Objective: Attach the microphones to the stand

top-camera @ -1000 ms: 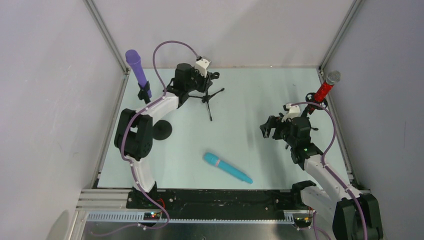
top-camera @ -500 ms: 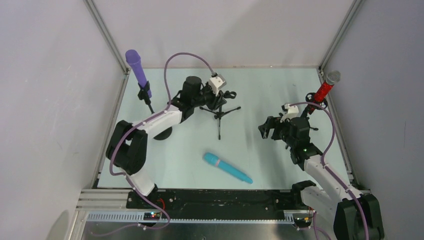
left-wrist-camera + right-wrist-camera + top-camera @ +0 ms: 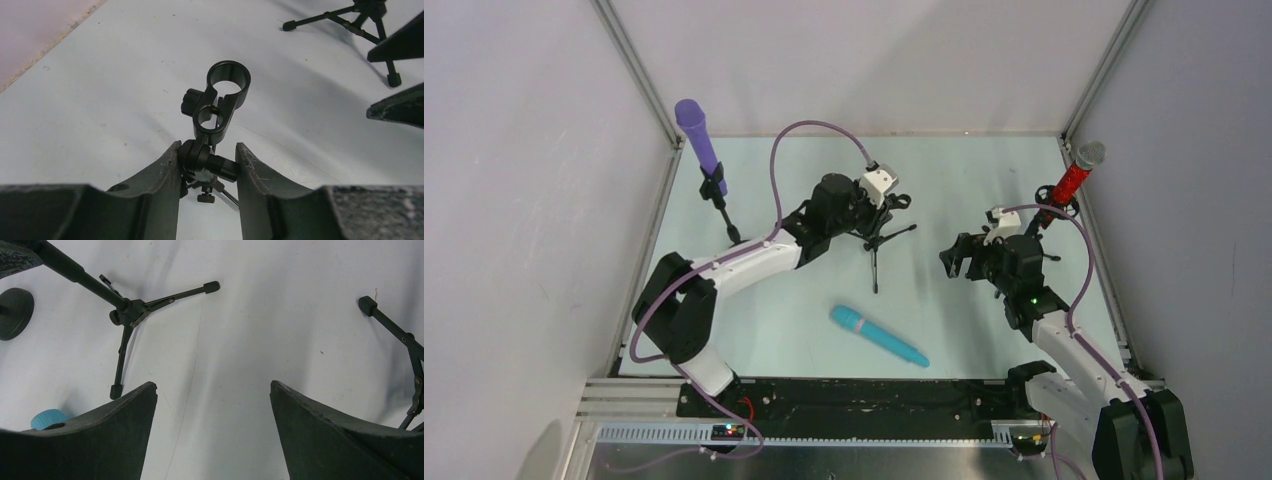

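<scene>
My left claw (image 3: pixel 207 167) is clamped on the neck of the small tripod stand (image 3: pixel 229 105), just under its empty clip ring, so the ring points up, free for a microphone. My right claw (image 3: pixel 211 390) gapes, holding nothing. The teal microphone (image 3: pixel 879 336) lies flat near the middle, toward the near edge. The purple microphone (image 3: pixel 699 140) is already clipped up at far left and the red microphone (image 3: pixel 1072 180) at far right. From my wrist, my fingers (image 3: pixel 155 190) hide the tripod's legs, so I can't tell whether its feet touch down.

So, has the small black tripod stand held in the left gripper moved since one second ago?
Yes. The small black tripod stand moved right and down in the top view, closer to the lying teal-blue microphone.
</scene>
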